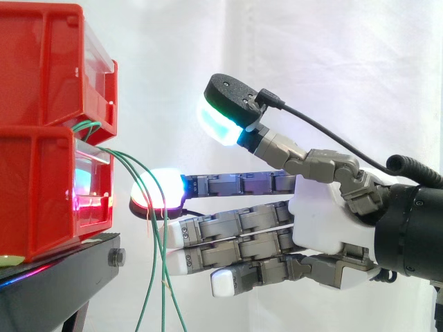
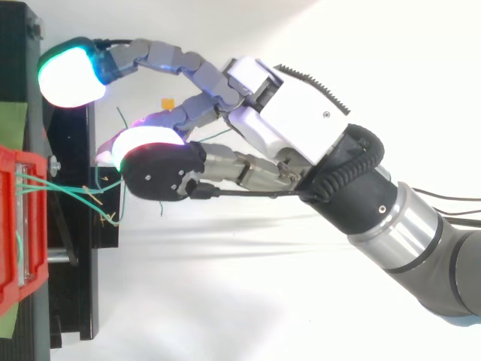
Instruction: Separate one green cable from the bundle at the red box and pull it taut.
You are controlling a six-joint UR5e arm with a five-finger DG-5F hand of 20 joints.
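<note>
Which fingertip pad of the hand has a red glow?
The pad of the uppermost straight finger, at the green cables; the raised pad glows cyan, the lower pads are white.

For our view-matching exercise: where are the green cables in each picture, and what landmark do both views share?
Side view: green cables leave the red bins at left and hang down.
Top view: lower left, fanning from the red bins over the black stand.
Shared landmark: the red bins.

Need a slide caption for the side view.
Open hand reaching level toward green cables hanging from the stacked red bins.
</note>
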